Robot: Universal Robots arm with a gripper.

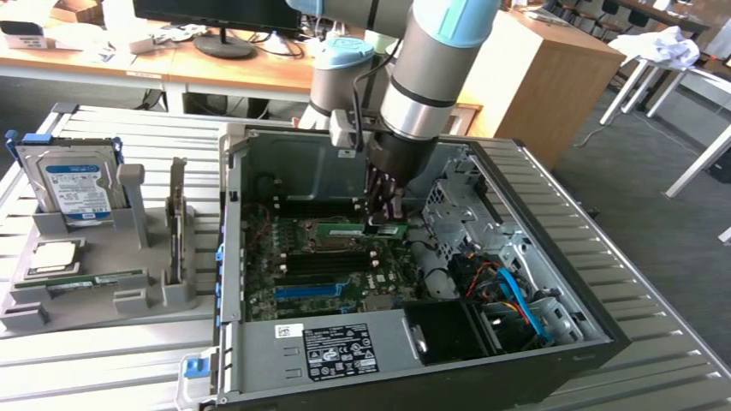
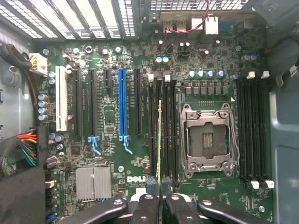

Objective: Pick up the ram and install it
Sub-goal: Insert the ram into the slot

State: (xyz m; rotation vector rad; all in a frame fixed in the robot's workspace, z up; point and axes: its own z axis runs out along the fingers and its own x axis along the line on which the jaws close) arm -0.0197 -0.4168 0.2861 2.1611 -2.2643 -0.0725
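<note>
In the wrist view the pincer sits nearest the camera, its dark fingers pressed together on the ram, which shows edge-on as a thin green-yellow line. The ram's long axis runs straight away from the pincer, parallel to the dark memory slots just beside the empty processor socket (the socket's silver frame holds no chip). The ram stands above the slots on the side of the socket toward the blue expansion slot; whether it touches a slot cannot be told.

In the exterior view the arm reaches down into the open computer case, and the pincer hangs over the motherboard with the ram at its tip, a short green piece just over the board.

Farther from the socket, outside the case on the exterior view's left, a grey holder rests on the slatted bench. It carries a hard drive standing upright, a square silver processor chip, a second green memory stick standing on its long edge, and a dark expansion card on edge.
</note>
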